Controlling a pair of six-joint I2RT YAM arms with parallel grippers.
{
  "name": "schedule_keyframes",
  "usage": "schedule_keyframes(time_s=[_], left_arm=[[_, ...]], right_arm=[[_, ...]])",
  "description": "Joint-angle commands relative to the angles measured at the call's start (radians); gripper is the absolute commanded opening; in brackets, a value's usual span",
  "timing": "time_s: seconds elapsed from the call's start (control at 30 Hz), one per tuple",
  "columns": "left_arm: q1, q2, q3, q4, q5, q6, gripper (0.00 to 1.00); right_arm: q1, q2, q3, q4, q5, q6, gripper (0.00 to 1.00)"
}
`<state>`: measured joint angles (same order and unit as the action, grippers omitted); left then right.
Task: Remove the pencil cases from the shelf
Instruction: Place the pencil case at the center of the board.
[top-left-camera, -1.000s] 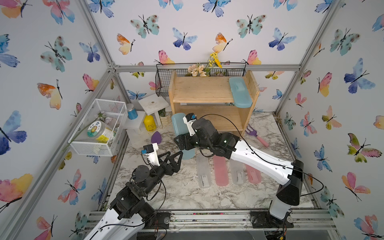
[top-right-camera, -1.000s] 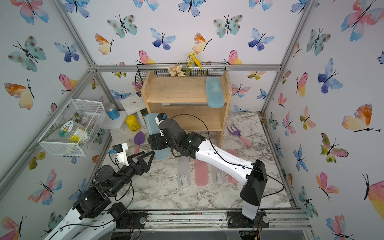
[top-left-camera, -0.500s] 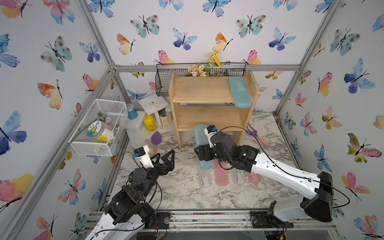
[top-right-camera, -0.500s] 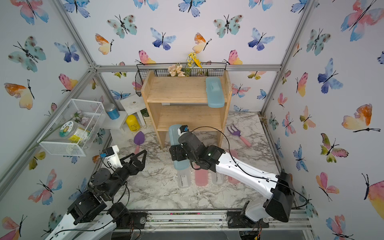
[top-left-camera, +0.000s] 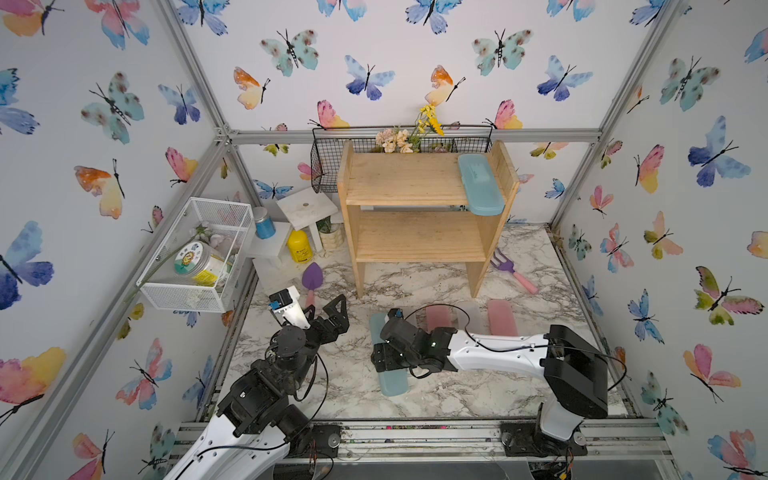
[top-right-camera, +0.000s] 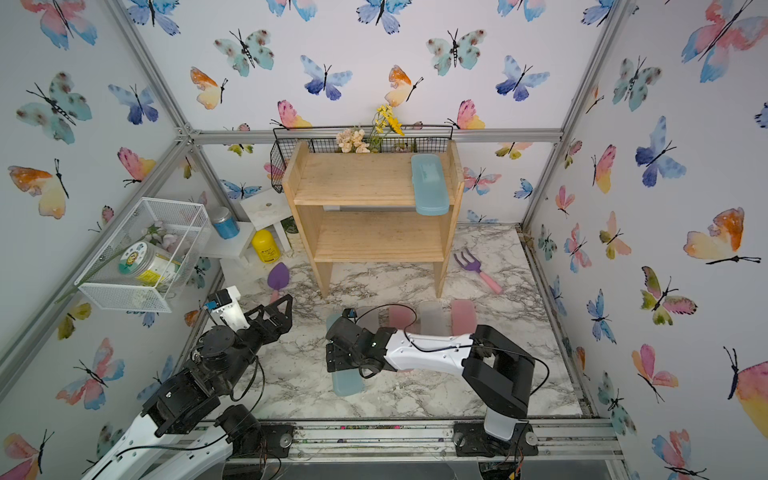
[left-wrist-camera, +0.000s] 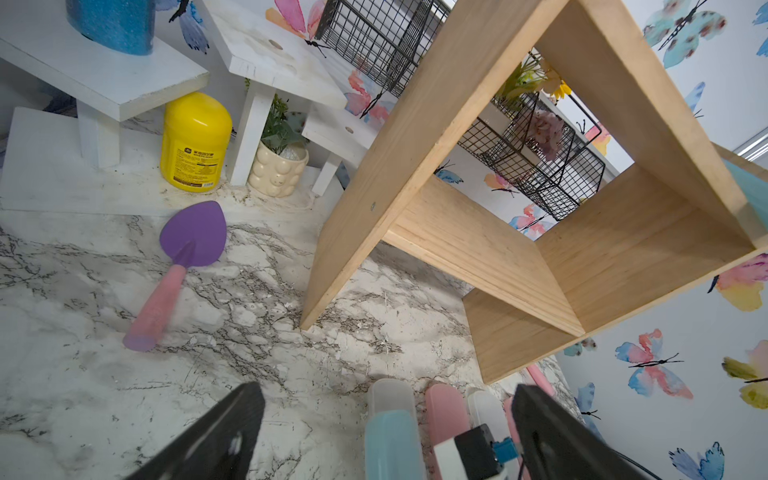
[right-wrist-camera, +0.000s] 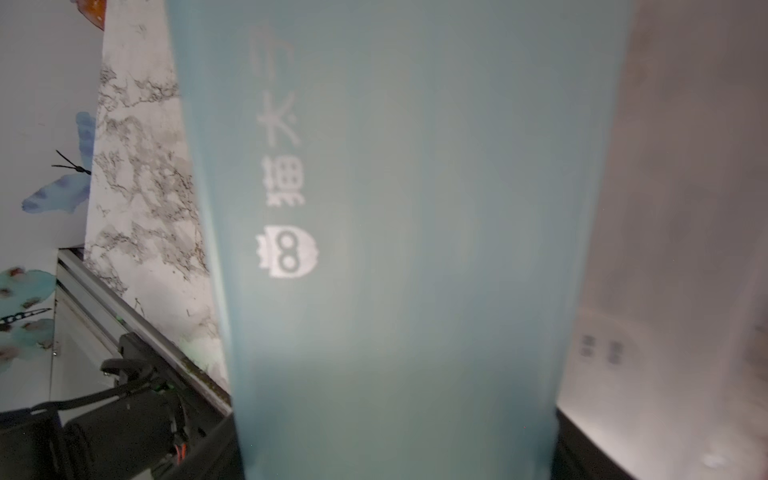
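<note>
The pine shelf (top-left-camera: 407, 178) stands at the back; a teal pencil case (top-left-camera: 480, 189) (top-right-camera: 429, 183) lies on its top tier at the right, overhanging the front edge. My right gripper (top-left-camera: 388, 357) (top-right-camera: 340, 357) is shut on a second teal pencil case (top-left-camera: 392, 382) (right-wrist-camera: 395, 249), low over the marble floor at the left end of a row. Whether it touches the floor I cannot tell. In that row lie two pink cases (top-left-camera: 438, 318) (top-left-camera: 502, 318) and a frosted one (top-left-camera: 471, 313). Another frosted case (left-wrist-camera: 390, 392) shows past the teal one. My left gripper (top-left-camera: 332, 318) (left-wrist-camera: 386, 399) is open and holds nothing.
A purple trowel (top-left-camera: 311, 278) lies left of the shelf, a purple rake (top-left-camera: 505, 266) by its right leg. White stools, a yellow bottle (top-left-camera: 299, 245) and a white wire basket (top-left-camera: 199, 253) crowd the left. A black wire basket (top-left-camera: 332, 166) hangs behind the shelf.
My right arm has carried the teal case away from the shelf's front to the near part of the floor, beside the row. My left arm has drawn back a little, still open.
</note>
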<state>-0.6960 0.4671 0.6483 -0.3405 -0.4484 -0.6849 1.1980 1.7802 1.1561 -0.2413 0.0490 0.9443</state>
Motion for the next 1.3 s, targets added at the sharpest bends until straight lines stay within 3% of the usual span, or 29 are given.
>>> schedule_keyframes(time_s=[0.0, 0.47, 0.73, 1.1, 1.27], left_arm=[[-0.002, -0.001, -0.009, -0.005, -0.02, -0.008, 0.99], [-0.002, -0.039, -0.057, -0.008, -0.028, -0.014, 0.99], [-0.002, -0.052, -0.064, -0.014, -0.041, -0.01, 0.99], [-0.002, -0.039, -0.061, -0.011, -0.039, -0.015, 0.99], [-0.002, -0.035, -0.053, -0.01, -0.035, -0.018, 0.99]], right_arm=[[-0.002, 0.077, 0.071, 0.048, -0.013, 0.073, 0.58], [-0.029, 0.309, 0.307, -0.07, 0.064, 0.061, 0.61], [-0.071, 0.328, 0.291, -0.076, 0.075, 0.054, 0.65], [-0.078, 0.329, 0.308, -0.099, 0.096, 0.018, 0.85], [-0.078, 0.31, 0.296, -0.079, 0.099, 0.005, 0.9]])
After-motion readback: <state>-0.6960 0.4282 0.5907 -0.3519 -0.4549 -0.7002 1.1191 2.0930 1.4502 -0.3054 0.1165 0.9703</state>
